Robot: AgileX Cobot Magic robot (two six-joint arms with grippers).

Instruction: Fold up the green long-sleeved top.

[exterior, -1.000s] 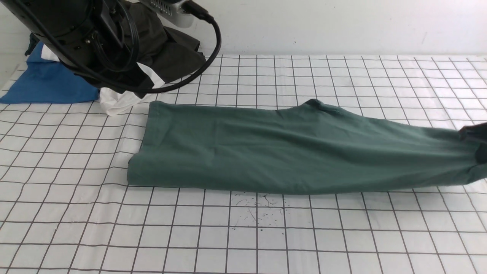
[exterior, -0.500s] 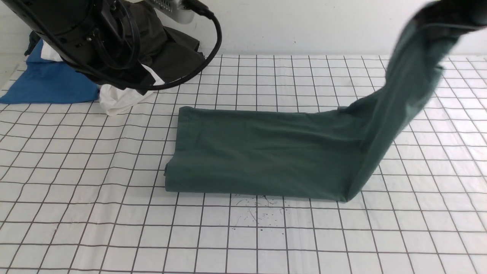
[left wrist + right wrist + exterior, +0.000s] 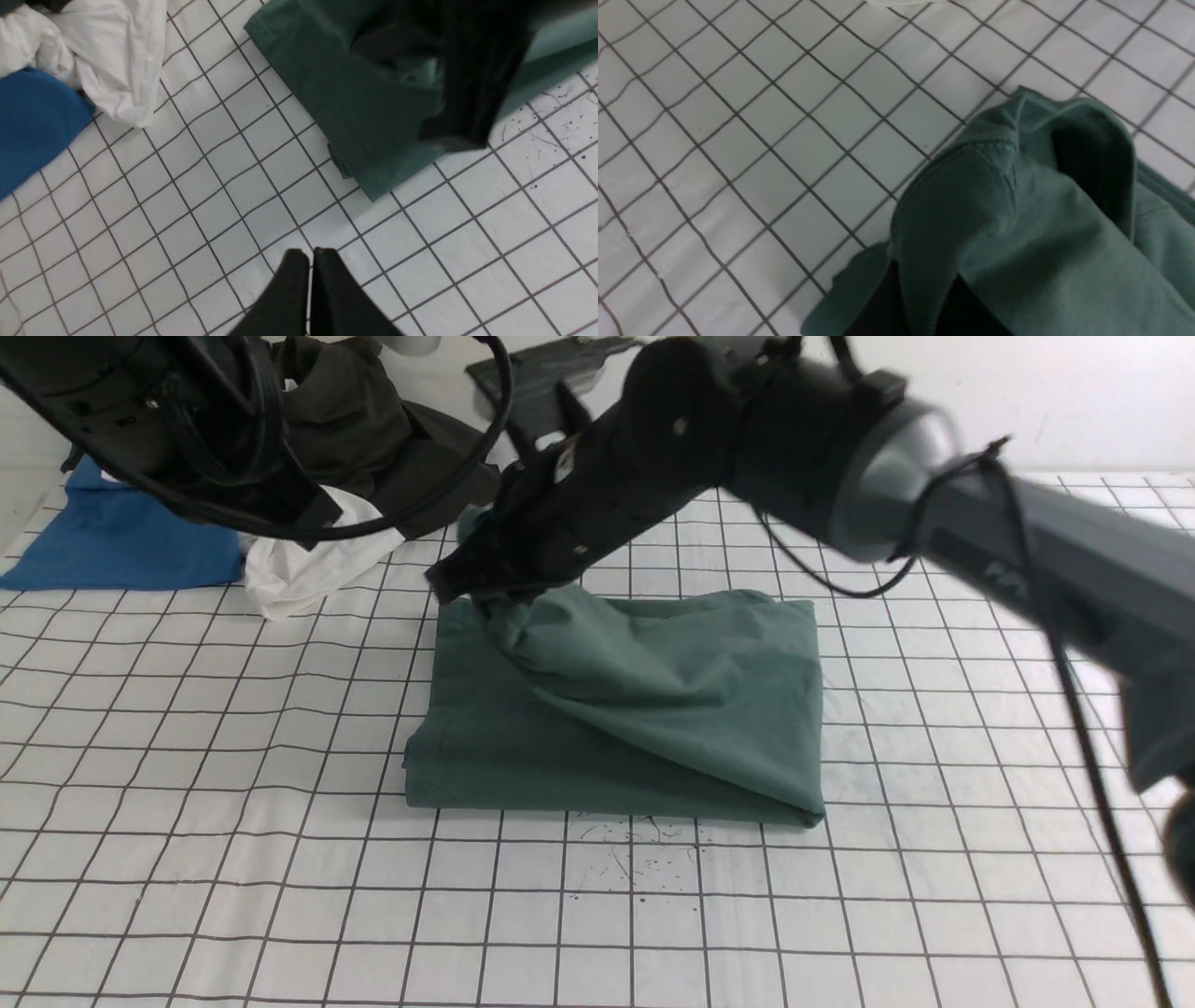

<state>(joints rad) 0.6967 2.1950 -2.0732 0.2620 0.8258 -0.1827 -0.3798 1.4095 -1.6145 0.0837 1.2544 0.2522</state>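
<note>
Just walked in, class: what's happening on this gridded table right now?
The right gripper is shut on a ribbed edge of the green long-sleeved top, holding it just above the top's far left corner, so the garment lies doubled over on the gridded table. The fold is not yet laid flat. The left gripper is shut and empty, hanging over bare grid beside the top. A pile of other clothes sits at the far left.

Front wide, wrists close, sharing green top (image 3: 635,709)
</note>
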